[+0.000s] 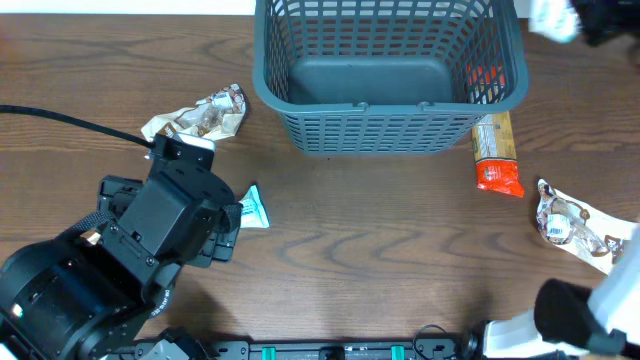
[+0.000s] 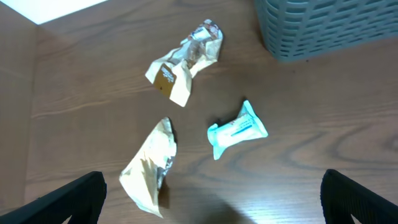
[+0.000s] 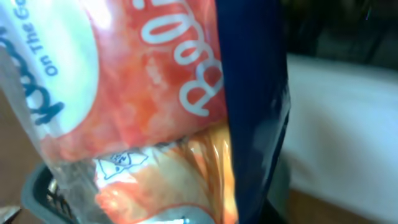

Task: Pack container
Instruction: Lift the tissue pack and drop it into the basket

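The dark grey lattice basket [image 1: 390,120] stands at the back centre; its corner shows in the left wrist view [image 2: 323,25]. My left gripper [image 2: 211,211] is open and empty above a cream packet [image 2: 149,171]. A teal packet [image 2: 236,129] lies to that packet's right, also in the overhead view [image 1: 252,207]. My right gripper [image 1: 575,15] is at the far right corner, off the basket's right rim. An orange and red snack packet [image 3: 143,93] fills its wrist view and hides the fingers, with the basket rim [image 3: 34,193] below.
A crumpled brown and white wrapper [image 1: 205,115] lies left of the basket. An orange packet [image 1: 497,155] lies against the basket's right side. Another crumpled wrapper [image 1: 570,222] lies at the right edge. A black cable [image 1: 70,120] crosses the left of the table.
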Controlling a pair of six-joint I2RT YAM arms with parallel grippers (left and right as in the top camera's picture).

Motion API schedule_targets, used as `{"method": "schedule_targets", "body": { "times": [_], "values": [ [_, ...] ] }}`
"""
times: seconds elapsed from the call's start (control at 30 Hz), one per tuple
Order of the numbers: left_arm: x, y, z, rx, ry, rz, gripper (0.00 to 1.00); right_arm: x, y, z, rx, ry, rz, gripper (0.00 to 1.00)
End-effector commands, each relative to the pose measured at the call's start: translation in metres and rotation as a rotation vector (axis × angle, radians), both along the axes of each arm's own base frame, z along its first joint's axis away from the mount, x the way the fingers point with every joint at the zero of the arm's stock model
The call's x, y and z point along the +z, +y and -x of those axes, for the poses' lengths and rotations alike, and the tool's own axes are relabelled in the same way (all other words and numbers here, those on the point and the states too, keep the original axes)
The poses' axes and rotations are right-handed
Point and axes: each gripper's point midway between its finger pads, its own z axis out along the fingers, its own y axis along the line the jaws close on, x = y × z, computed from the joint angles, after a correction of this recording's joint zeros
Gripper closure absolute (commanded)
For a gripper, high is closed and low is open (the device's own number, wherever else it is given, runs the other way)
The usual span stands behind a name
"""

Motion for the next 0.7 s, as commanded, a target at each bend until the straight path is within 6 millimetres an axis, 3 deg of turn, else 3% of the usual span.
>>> {"method": "schedule_targets", "body": {
  "times": [0.0, 0.23, 0.4, 0.53, 0.67],
  "values": [
    [-0.012, 0.006, 0.014, -0.014, 0.082, -0.032, 0.01, -0.055, -0.011, -0.035, -0.117, 0.135, 0.076, 0.99],
    [-0.012, 0.006, 0.014, -0.014, 0.081, -0.034, 0.01, -0.124, 0.040, -0.059, 0.055, 0.299, 0.046, 0.99],
    [-0.012, 0.006, 0.014, -0.014, 0.082, -0.033, 0.01, -0.150, 0.063, -0.063, 0.104, 0.369, 0.049, 0.99],
    [-0.012, 0.006, 0.014, -0.014, 0.082, -0.033, 0.01, -0.160, 0.068, -0.062, 0.090, 0.400, 0.081, 0.99],
    [-0.012, 0.006, 0.014, -0.014, 0.082, -0.034, 0.01, -0.184, 0.061, -0.063, 0.025, 0.462, 0.147, 0.99]
  ]
}}
